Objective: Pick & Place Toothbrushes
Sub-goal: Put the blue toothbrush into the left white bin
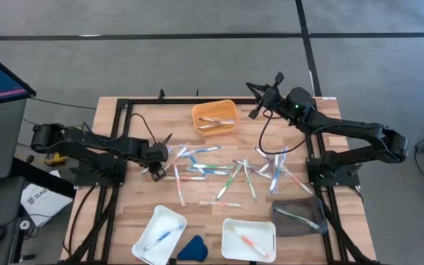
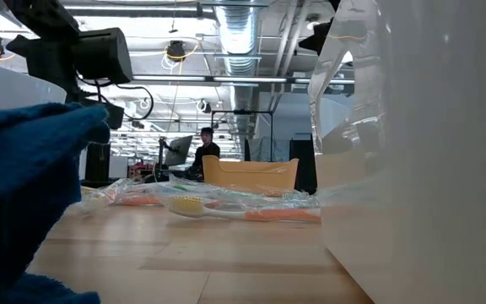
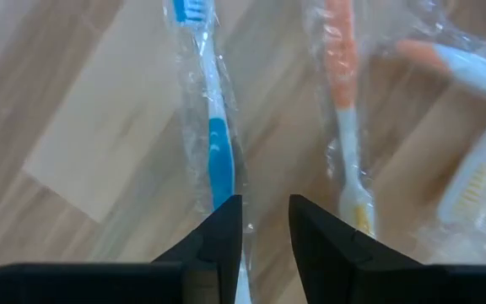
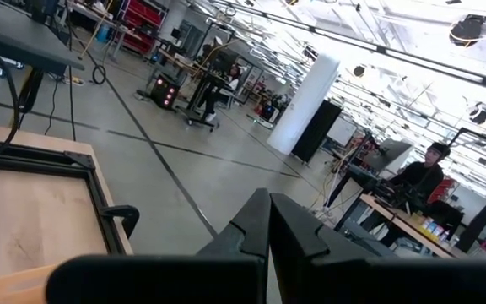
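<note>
Two Fingers Parted Over a Wrapped Blue Toothbrush

Two dark fingers of the left gripper stand a little apart, low over the wooden table. A blue-and-white plastic toothbrush in clear wrap lies just ahead of them, its handle end running under the nearer finger; whether the finger touches it cannot be told. An orange-and-white wrapped toothbrush lies just beside the other finger. Many more wrapped toothbrushes lie scattered on the table beyond the fingertips.

The right gripper is raised at the table's far edge, near an orange plastic tray, its fingers pressed together on nothing.
</note>
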`<state>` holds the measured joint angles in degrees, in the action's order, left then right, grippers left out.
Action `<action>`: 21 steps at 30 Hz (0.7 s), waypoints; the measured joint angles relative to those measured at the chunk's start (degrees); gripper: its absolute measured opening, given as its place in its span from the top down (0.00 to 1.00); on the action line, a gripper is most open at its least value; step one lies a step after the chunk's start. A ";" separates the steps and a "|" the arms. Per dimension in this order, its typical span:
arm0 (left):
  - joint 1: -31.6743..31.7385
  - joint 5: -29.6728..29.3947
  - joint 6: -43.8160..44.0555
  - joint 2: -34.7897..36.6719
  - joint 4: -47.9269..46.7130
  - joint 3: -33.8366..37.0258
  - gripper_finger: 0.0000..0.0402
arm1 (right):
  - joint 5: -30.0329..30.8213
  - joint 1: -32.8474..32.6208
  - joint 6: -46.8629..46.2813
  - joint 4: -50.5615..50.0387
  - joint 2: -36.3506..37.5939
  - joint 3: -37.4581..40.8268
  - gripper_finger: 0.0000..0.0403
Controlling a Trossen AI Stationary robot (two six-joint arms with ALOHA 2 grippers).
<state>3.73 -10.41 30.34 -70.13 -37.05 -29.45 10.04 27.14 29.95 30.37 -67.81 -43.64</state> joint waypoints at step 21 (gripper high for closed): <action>-0.02 -4.27 0.66 -0.04 1.87 3.17 0.77 | 0.00 0.03 0.00 0.02 0.00 0.00 1.00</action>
<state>3.70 -14.68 31.00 -70.17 -35.18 -26.28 10.04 27.17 29.95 30.39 -67.81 -43.64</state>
